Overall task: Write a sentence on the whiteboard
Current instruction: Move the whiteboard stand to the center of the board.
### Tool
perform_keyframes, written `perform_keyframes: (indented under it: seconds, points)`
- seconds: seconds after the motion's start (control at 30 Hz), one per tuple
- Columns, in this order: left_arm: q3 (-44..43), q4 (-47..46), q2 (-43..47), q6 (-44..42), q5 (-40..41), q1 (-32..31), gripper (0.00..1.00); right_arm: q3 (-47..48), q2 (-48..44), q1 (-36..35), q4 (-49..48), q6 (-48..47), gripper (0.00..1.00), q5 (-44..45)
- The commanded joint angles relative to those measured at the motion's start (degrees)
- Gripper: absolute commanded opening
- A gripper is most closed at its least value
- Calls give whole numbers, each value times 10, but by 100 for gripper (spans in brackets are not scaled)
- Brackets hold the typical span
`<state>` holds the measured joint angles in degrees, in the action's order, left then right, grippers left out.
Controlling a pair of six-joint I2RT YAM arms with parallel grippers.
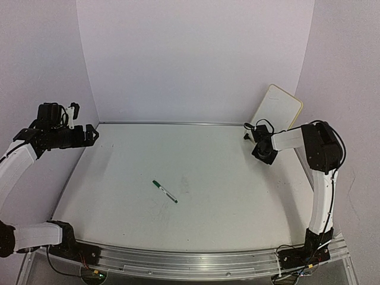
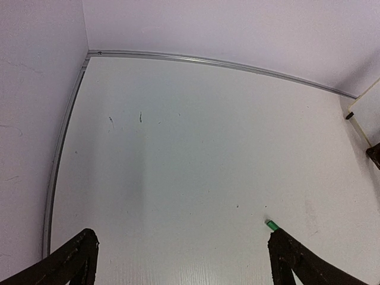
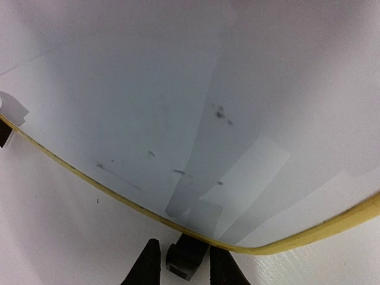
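The whiteboard (image 1: 279, 107), with its pale yellow frame, leans against the right wall at the back right. It fills the right wrist view (image 3: 148, 89) and bears only a few faint specks; no sentence shows on it. My right gripper (image 1: 250, 132) is at its lower edge, and in the right wrist view its fingers (image 3: 184, 264) are drawn in closely on either side of a black foot (image 3: 187, 258). My left gripper (image 1: 92, 135) is open and empty, raised at the far left (image 2: 184, 261). A slim white marker with a green cap (image 1: 164, 192) lies mid-table.
The marker's green cap tip (image 2: 271, 224) shows beside my left gripper's right finger. A corner of the whiteboard (image 2: 369, 116) shows at the right edge of the left wrist view. A metal rail (image 1: 172, 123) runs along the table's back edge, with walls on three sides.
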<state>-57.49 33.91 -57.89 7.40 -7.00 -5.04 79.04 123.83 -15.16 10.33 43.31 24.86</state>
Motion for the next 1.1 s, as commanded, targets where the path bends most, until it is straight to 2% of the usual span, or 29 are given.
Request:
perform_keyframes:
  seconds: [0.0, 0.4, 0.73, 1.07]
  points:
    - [-2, -20, 0, -5, -6, 1, 99, 20, 15, 5, -1, 3, 24, 21]
    - [-2, -20, -4, -5, -5, 1, 99, 16, 14, 5, -1, -7, 8, 23]
    - [-2, -20, -7, -5, -4, 2, 99, -14, -8, 3, -10, -39, 0, 2]
    - [-1, -22, -12, -4, -3, 2, 99, -90, -65, -25, -39, -115, 0, -31]
